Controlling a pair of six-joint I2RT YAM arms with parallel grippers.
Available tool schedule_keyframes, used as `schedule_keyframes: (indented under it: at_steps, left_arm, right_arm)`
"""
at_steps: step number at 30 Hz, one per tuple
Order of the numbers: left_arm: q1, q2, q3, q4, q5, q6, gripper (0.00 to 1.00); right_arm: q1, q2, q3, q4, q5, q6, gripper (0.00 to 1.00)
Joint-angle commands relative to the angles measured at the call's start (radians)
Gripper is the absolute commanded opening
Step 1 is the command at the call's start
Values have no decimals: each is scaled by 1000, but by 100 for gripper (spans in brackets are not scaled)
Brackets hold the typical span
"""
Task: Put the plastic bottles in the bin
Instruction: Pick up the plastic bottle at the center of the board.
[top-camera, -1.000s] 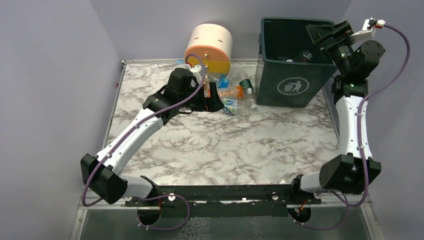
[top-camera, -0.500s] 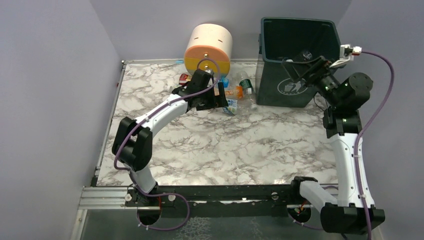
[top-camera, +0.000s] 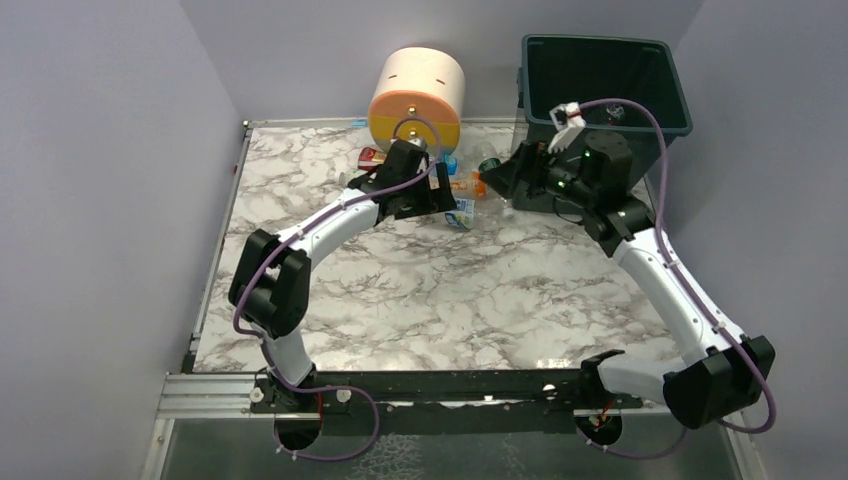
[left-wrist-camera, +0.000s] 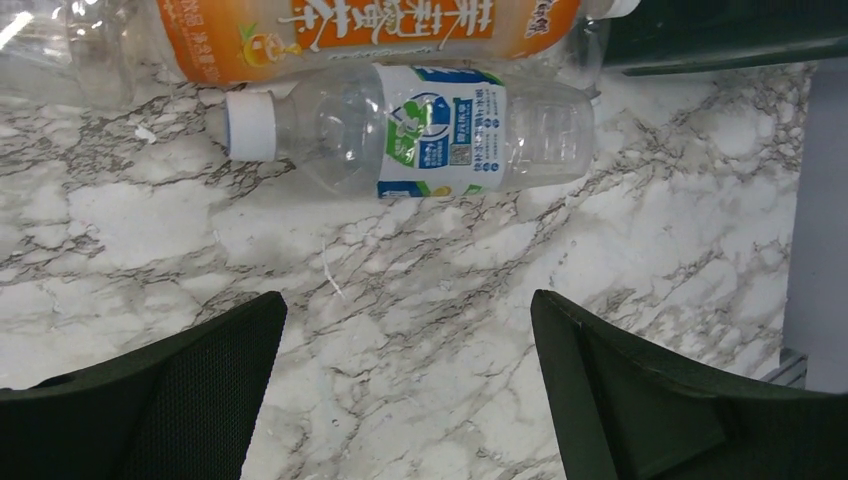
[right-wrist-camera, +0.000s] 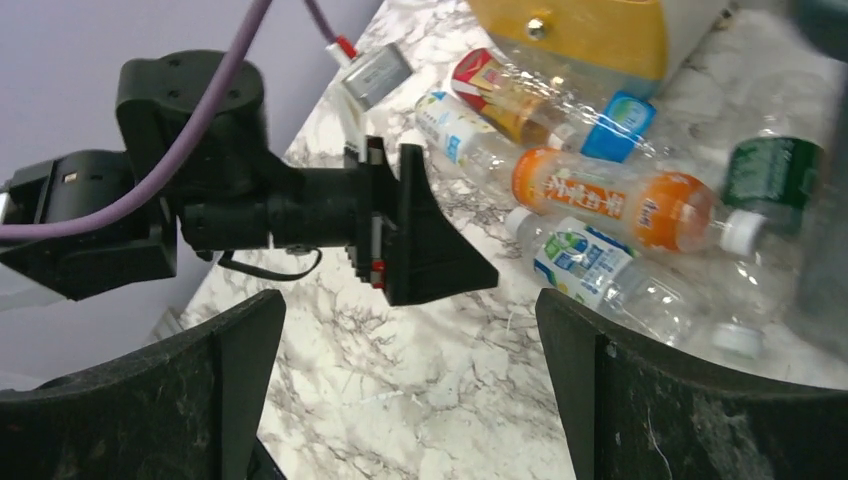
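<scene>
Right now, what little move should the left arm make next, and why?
Probably ease the left pincer forward and down over the clear white-capped bottle, then close on it. The pincer stands wide open and empty, and that bottle lies on its side on the marble table just ahead of the gap, untouched, with the orange bottle right behind it.

The bin (top-camera: 640, 85) is standing at the far right corner of the table (top-camera: 450, 290). Just left of the bin, the bottles (top-camera: 470, 186) are lying in a heap on the table. Farther left of the bin and behind that heap, the drawer unit (top-camera: 420, 90) is sitting. The left gripper (left-wrist-camera: 405, 310) is hanging over the heap's side away from the bin, and the right gripper (right-wrist-camera: 410, 300) is hovering at the bin's near left corner.
</scene>
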Motion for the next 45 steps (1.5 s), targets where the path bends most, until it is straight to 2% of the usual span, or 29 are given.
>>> schedule_keyframes:
  at_steps: [1, 4, 9, 16, 23, 27, 32, 38, 45]
  left_arm:
    - [6, -91, -88, 24, -76, -19, 99]
    - [13, -166, -168, 22, -93, -12, 99]
    - [30, -299, -306, -16, -123, 2, 99]
    - [34, -505, -480, -35, -112, -31, 99]
    - [34, -644, -513, -62, -56, 8, 99]
    - [34, -675, -507, -74, -43, 34, 99]
    - [34, -667, -500, -79, -16, 46, 99]
    - [34, -677, -498, -80, -3, 56, 99]
    - [34, -670, -503, -81, 9, 69, 99]
  right_arm:
    - [136, 82, 105, -99, 189, -215, 98]
    - [174, 158, 160, -152, 263, -294, 98]
    - [192, 231, 185, -149, 355, -390, 100]
    - [193, 317, 194, -85, 317, -533, 100]
    - [195, 370, 199, -72, 237, -704, 99]
    - [204, 429, 233, -133, 222, -848, 100]
    - [204, 509, 312, -218, 190, -929, 100]
    - [204, 595, 381, -304, 155, -971, 100]
    - [211, 627, 374, -374, 83, -1001, 100]
